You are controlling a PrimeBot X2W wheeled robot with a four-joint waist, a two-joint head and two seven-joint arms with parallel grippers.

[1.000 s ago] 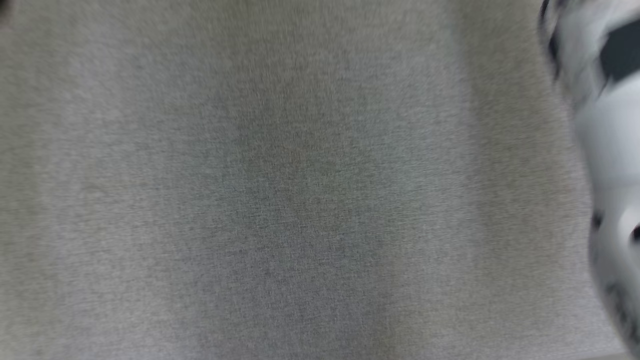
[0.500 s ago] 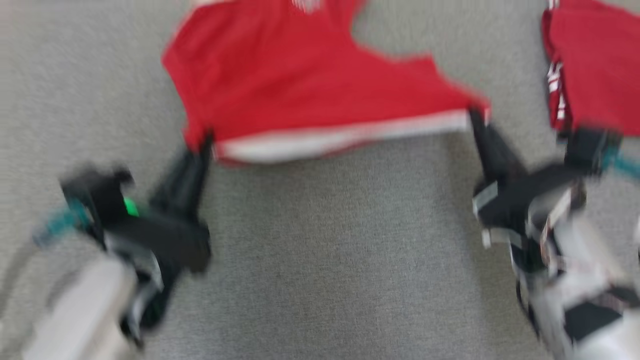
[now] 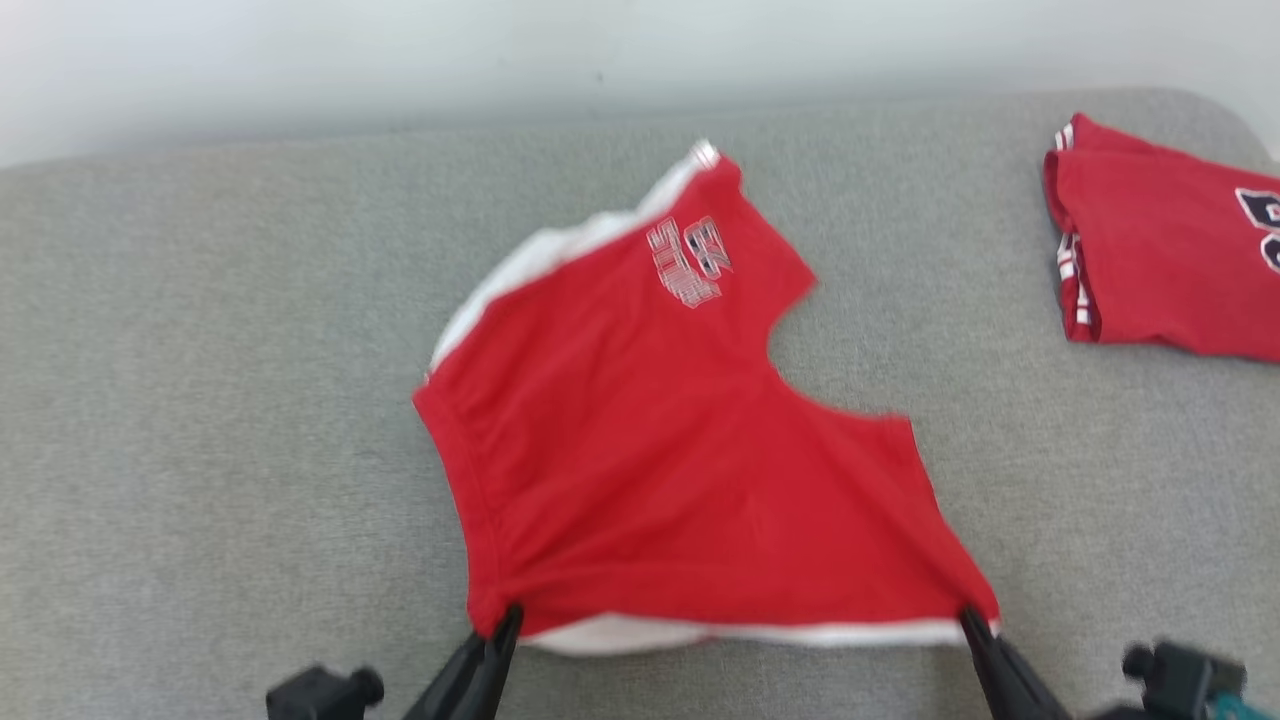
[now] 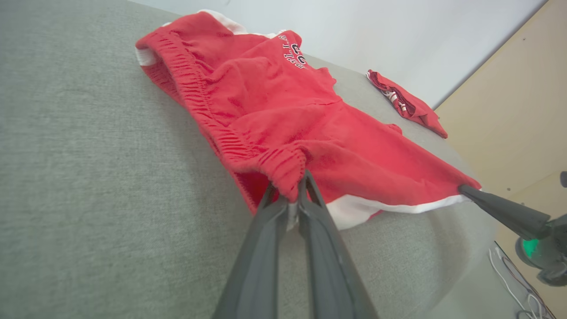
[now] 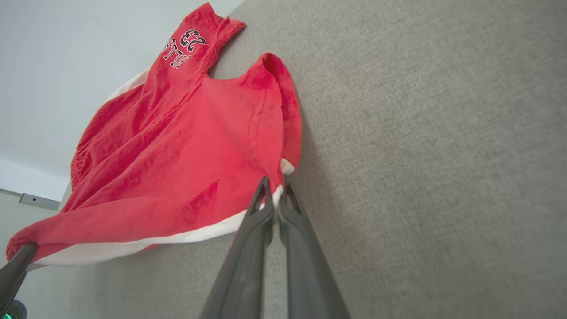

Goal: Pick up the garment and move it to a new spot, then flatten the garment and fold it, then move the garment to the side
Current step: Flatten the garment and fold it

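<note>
Grey upholstery (image 3: 200,420) lies bare on my left, a broad free stretch running back to the rounded far edge below the pale wall (image 3: 600,50). My left gripper (image 3: 505,620) is pinched tight on the near left corner of the red garment (image 3: 680,470). The left wrist view shows cloth from the gathered waistband end bunched between its fingers. The garment, a pair of red shorts with white trim, sits mid-surface. Its near edge is drawn fairly straight between my two grips, and the leg with the printed lettering angles away toward the back. My right gripper (image 3: 975,625) is clamped on the near right corner, on the white band.

I judge the pick-up and move to be about finished, with flattening under way. The body is mostly spread, but ripples run from the left corner and the near edge looks slightly lifted. Folding and the shift aside are not yet done.

Further right, a gap of bare upholstery separates the shorts from a second red piece (image 3: 1160,260), already folded, near the far right corner. The surface curves off just past it, so that side is tighter. In the left wrist view the near edge rounds off close by my right gripper. I reckon the left offers the most room.
</note>
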